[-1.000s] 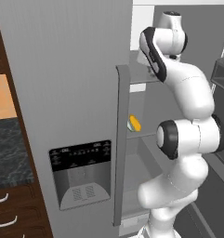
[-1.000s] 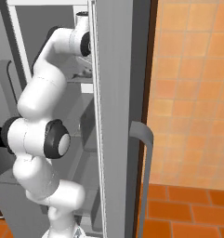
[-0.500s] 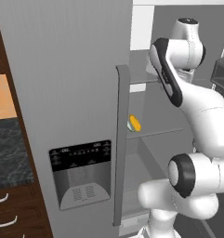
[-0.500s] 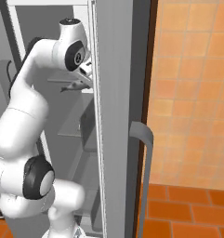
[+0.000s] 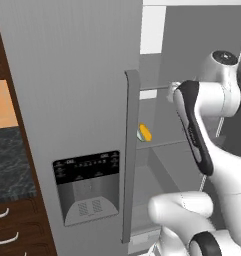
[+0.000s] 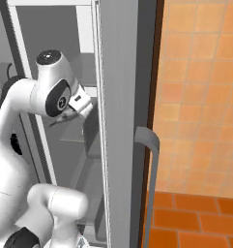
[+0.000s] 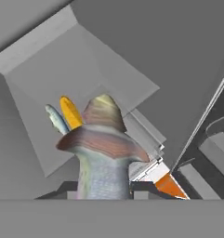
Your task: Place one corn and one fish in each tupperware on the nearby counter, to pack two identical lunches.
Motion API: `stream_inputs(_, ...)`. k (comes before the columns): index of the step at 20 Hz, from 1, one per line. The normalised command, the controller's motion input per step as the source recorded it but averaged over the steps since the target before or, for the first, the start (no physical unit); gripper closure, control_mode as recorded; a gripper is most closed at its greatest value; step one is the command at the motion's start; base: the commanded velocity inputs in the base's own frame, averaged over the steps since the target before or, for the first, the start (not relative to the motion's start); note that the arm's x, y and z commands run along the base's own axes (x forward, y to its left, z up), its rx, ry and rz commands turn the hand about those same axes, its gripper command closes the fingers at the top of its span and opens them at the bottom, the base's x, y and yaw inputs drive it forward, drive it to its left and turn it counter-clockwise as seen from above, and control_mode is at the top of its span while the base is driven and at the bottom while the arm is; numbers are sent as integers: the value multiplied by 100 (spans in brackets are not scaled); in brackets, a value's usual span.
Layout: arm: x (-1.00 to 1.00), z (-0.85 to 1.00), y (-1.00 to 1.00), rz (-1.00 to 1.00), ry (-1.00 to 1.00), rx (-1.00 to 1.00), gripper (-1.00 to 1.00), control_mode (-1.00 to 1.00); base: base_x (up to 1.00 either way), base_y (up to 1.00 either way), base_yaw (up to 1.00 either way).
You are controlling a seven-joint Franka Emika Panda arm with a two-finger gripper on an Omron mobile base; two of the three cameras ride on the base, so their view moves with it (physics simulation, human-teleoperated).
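Observation:
My gripper [image 7: 104,191] is shut on a fish [image 7: 103,153], whose grey-pink body and spread tail rise between the fingertips in the hand view. Behind it on the grey fridge shelf [image 7: 85,65] lie a yellow corn [image 7: 70,112] and a second slender grey-blue fish [image 7: 56,119], side by side. A corn [image 5: 144,133] also shows on a shelf past the door edge in the left base view. The hand [image 6: 78,102] is inside the open fridge at upper-shelf height. A strip of the black speckled counter [image 5: 7,162] lies at the left. The tupperware is out of view.
The grey fridge door [image 5: 82,100] with its vertical handle [image 5: 130,155] and dispenser panel [image 5: 87,187] stands left of the arm. The other door's edge [image 6: 123,121] and handle [image 6: 149,160] stand right of the hand, before an orange tiled wall [image 6: 200,97]. Brown drawers [image 5: 12,230] sit under the counter.
The arm has refolded: its upper joints dropped and swung right while the hand stayed inside the fridge. The jaws stayed shut on the fish.

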Motion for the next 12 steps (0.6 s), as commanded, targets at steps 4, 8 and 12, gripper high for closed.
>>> stream_inputs(4,-98,-36,43,11,-28,-1,100,-100,0,0,0)
stream_inputs(8,-75,-13,74,10,-24,-11,100,-100,0,0,0)
stream_inputs(12,-23,-2,20,3,-7,-4,100,100,-75,71,13)
